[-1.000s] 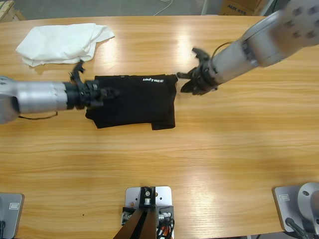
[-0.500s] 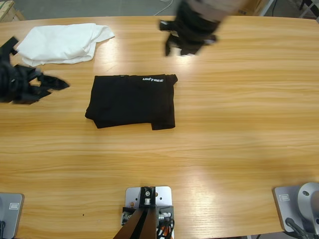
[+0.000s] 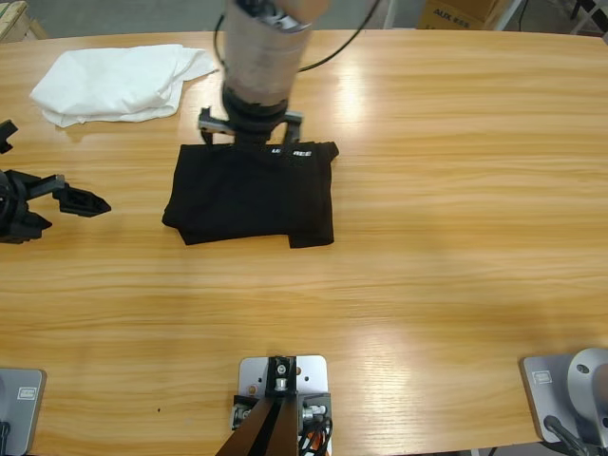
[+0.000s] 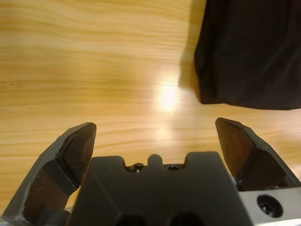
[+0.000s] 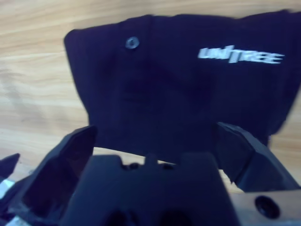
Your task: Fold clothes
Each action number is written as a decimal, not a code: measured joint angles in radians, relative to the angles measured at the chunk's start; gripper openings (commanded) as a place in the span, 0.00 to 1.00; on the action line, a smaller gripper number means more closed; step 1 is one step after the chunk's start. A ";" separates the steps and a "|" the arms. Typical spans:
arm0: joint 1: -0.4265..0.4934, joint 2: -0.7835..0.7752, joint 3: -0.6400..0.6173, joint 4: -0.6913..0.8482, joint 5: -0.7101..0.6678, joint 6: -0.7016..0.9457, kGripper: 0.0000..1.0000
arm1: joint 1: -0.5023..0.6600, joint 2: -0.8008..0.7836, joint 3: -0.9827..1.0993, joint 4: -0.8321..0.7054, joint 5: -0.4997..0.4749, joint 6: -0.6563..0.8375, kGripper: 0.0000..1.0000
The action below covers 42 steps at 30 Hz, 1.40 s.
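The black T-shirt is seen folded into a rectangle near the middle of the wooden table. Its far edge and part of the white lettering are hidden under the right gripper, which is held directly above it with jaws spread and nothing grasped. The left gripper, cut off by the picture's edge, is parted and empty beside the shirt. A white garment is seen bunched at the far corner

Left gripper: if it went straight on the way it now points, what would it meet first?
Bare table. The left gripper, fingers open, points down at the table beside the shirt; its height above the wood is unclear.
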 measured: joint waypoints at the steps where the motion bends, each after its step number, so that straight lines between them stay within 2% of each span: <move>1: 0.003 -0.002 0.009 0.000 0.000 0.000 1.00 | 0.003 0.014 -0.012 0.007 0.007 0.000 1.00; 13: 0.014 -0.002 0.022 0.000 0.000 0.000 1.00 | 0.009 0.132 -0.030 0.051 0.034 -0.003 1.00; 22: 0.015 -0.002 0.023 0.000 0.000 0.003 1.00 | 0.011 0.140 0.057 0.062 -0.020 -0.003 0.90; 24: 0.015 -0.002 0.027 0.000 0.000 0.003 1.00 | 0.011 0.103 0.135 0.026 -0.027 -0.003 0.90; 34: 0.015 -0.002 0.040 0.000 0.000 0.003 1.00 | -0.032 -0.193 0.767 -0.352 -0.030 -0.029 0.90; 42: 0.015 -0.002 0.046 0.000 0.000 0.003 1.00 | -0.049 -0.322 1.016 -0.479 -0.036 -0.026 0.87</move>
